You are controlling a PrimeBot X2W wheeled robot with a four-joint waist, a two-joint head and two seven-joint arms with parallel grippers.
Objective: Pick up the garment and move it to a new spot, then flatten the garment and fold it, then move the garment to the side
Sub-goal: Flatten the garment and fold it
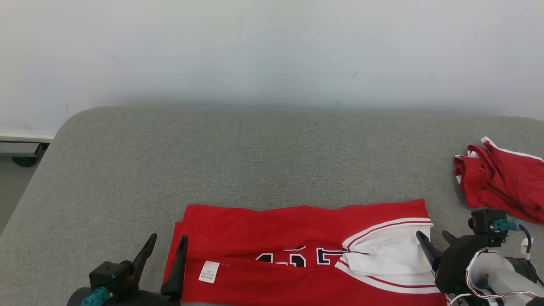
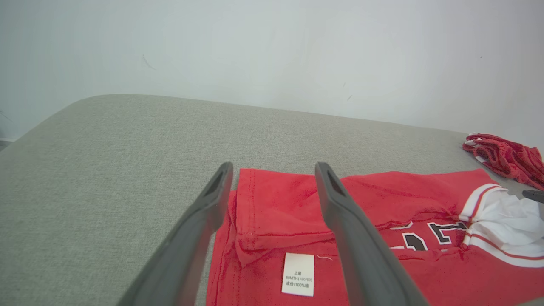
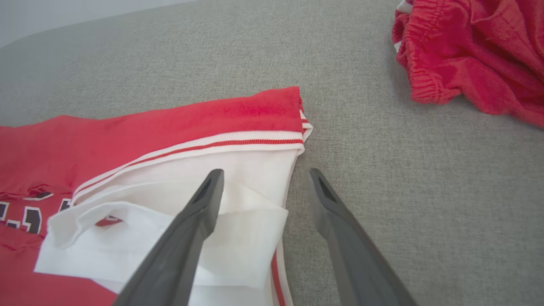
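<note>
The garment is a red jersey with white sleeves and dark numbers, lying folded into a flat band along the near edge of the grey table. My left gripper stands open at the jersey's left end, nothing between its fingers; in the left wrist view the left gripper straddles the red hem, above a white label. My right gripper is open at the jersey's right end. In the right wrist view the right gripper hovers over the white sleeve's edge, holding nothing.
A second red garment lies crumpled at the table's right edge, also seen as a red heap beyond my right gripper. A pale wall rises behind the table. The floor shows past the table's left edge.
</note>
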